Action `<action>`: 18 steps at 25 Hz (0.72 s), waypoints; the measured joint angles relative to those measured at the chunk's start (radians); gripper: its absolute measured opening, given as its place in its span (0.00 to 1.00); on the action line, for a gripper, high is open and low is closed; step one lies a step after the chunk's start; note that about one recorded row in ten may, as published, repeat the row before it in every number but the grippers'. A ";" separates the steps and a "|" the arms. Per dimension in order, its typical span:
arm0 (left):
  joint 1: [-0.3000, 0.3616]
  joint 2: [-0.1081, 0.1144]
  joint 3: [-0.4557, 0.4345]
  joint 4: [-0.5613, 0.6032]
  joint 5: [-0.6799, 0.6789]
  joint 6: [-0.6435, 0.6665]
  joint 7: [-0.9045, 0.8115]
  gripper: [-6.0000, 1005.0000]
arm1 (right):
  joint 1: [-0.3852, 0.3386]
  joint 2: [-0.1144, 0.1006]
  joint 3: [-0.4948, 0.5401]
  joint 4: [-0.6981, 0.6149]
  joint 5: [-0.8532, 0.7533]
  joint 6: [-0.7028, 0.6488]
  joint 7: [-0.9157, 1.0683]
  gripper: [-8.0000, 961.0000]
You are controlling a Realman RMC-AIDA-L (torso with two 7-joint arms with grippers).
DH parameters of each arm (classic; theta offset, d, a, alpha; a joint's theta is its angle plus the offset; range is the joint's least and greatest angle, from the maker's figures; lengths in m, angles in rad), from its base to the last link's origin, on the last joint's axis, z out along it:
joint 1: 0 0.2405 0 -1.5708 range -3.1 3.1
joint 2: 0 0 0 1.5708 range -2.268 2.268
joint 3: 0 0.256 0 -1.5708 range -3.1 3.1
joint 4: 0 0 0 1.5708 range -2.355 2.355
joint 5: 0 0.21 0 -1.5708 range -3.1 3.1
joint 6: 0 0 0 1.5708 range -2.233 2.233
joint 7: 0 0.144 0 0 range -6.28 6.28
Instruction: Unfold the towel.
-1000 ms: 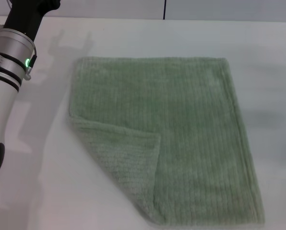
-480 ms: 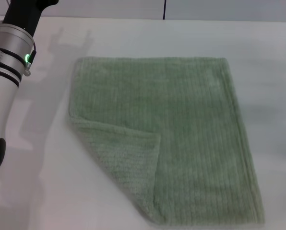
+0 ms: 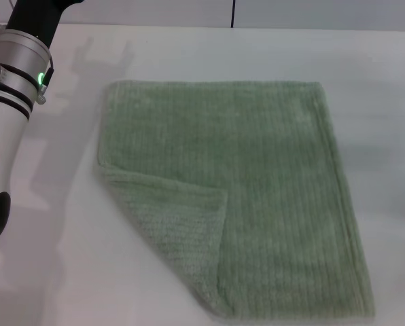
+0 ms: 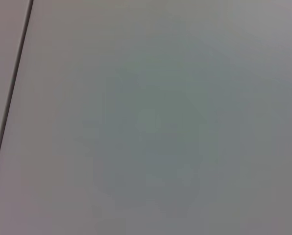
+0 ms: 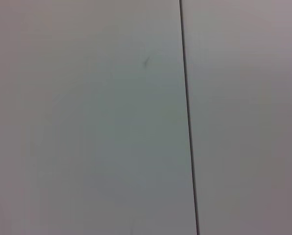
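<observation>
The sage-green towel (image 3: pixel 257 183) lies flat on the white table (image 3: pixel 46 272) in the head view. Its near left corner (image 3: pixel 179 224) is folded over onto the cloth as a triangular flap. My left arm (image 3: pixel 12 88) shows at the far left of the head view, raised and apart from the towel; its gripper is out of view. My right arm and gripper are not in view. Both wrist views show only a plain grey surface with a dark seam.
Bare white table lies to the left of the towel (image 3: pixel 53 204) and to its right (image 3: pixel 386 136). A wall with a dark vertical seam (image 3: pixel 232 12) stands behind the table's far edge.
My left arm has stayed almost where it was. The towel has not moved.
</observation>
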 joint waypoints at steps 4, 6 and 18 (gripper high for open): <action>0.000 0.000 0.000 -0.001 0.001 0.000 0.000 0.84 | -0.001 0.000 0.000 -0.002 0.000 0.000 0.000 0.75; 0.000 0.000 0.000 -0.002 -0.001 0.000 0.000 0.84 | -0.001 0.000 -0.001 -0.002 0.000 0.001 0.000 0.75; 0.000 0.000 0.000 -0.004 -0.004 0.000 -0.004 0.84 | 0.002 0.007 -0.009 -0.006 -0.003 0.003 0.003 0.75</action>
